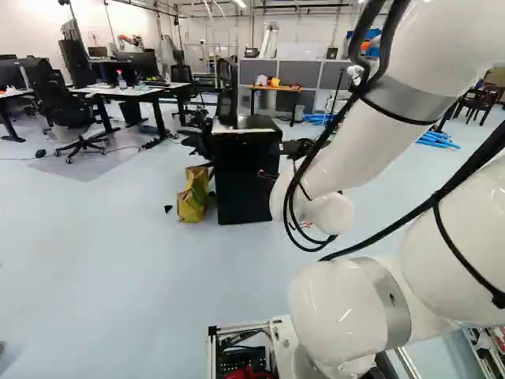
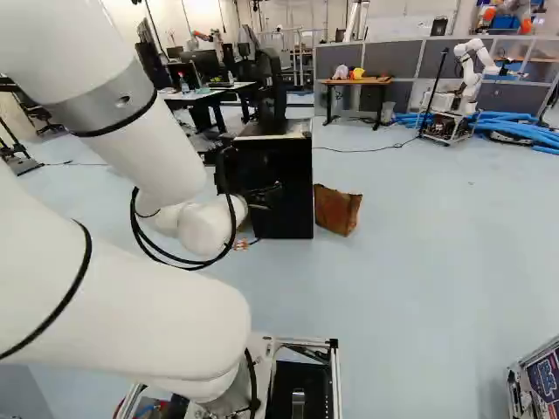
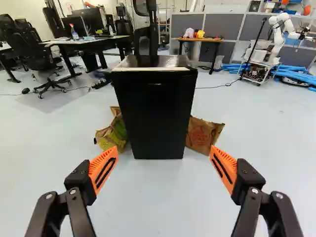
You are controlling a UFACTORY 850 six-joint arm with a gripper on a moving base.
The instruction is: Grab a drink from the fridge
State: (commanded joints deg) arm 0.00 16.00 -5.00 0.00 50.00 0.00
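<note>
I observe the fridge [image 1: 243,181] at upper centre of the left base view: upright, long axis vertical, front face toward my rig. My hand [image 2: 264,195], near centre of the right base view, is released, fingers spread wide.

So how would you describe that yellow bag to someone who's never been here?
Find the black fridge standing on the pale floor. On the floor beside it, on the side nearer the white desk, look for a crumpled yellow bag with green patches. The bag on the fridge's other side is brown with a round red mark.
</note>
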